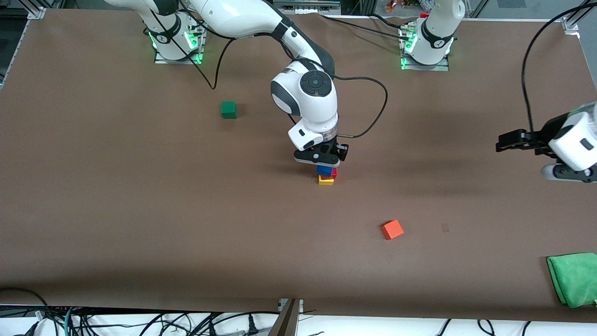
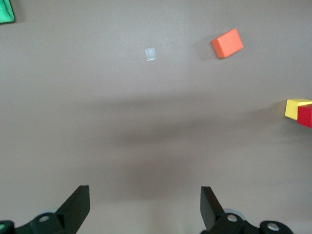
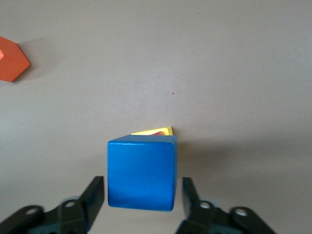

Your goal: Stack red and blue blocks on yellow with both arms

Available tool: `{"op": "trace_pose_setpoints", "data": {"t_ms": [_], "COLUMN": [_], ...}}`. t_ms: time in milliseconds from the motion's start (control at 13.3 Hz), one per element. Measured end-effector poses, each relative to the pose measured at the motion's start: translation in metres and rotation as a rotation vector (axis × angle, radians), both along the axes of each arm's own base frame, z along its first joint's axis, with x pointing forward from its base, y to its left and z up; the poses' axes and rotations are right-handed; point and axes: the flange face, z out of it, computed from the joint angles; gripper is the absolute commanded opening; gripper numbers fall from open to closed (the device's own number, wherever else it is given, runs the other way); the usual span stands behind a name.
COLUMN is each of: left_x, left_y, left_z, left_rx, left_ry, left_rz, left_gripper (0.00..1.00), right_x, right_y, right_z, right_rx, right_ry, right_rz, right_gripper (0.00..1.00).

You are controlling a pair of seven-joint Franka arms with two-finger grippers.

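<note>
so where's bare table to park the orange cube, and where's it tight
Free: the wide stretch between the green cube and the front edge, toward the right arm's end, and the patch between the orange cube and the green cloth. Tight: mid-table, where the right gripper sits open around the blue block atop red and yellow.

Premises are a robotics laboratory: two white jointed robot arms are bolted on metal base plates with green indicator lights to a worktop covered in plain brown matting. Aluminium framing stands at the worktop's corners, and loose black cables lie bundled along the edge nearest the front camera. The only items laid out are small coloured test cubes and a folded green cloth.
</note>
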Motion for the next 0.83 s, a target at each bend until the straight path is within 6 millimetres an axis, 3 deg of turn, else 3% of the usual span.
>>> {"op": "trace_pose_setpoints", "data": {"t_ms": [151,377,452,603,829], "left_x": [-0.005,-0.018,-0.022,-0.032,-0.050], "left_y": [0.001,-0.039,-0.051,-0.059,-0.045], "left_z": [0.008,0.032,0.039,0.043,0.033], "left_rx": [0.005,0.074,0.090,0.079,0.018], "left_ry": [-0.011,-0.047,-0.059,-0.056,-0.035], "left_rz": [-0.012,-0.059,-0.074,-0.081,-0.009], "left_gripper": [1.00,1.00,1.00,1.00,1.00], "right_x": [0.001,0.005,0.009,0.025,0.052], "right_y": [0.000,-0.005,-0.009,-0.032,-0.110], "right_z": [0.001,0.020,0.041,0.106,0.195], "right_rx": [0.001,-0.017,-0.014,0.027,0.002], "right_ry": [-0.002,0.003,-0.002,-0.006,0.030], "right_rz": [-0.001,-0.010,-0.020,-0.064,-0.115], "right_gripper": [1.00,1.00,1.00,1.00,1.00]}}
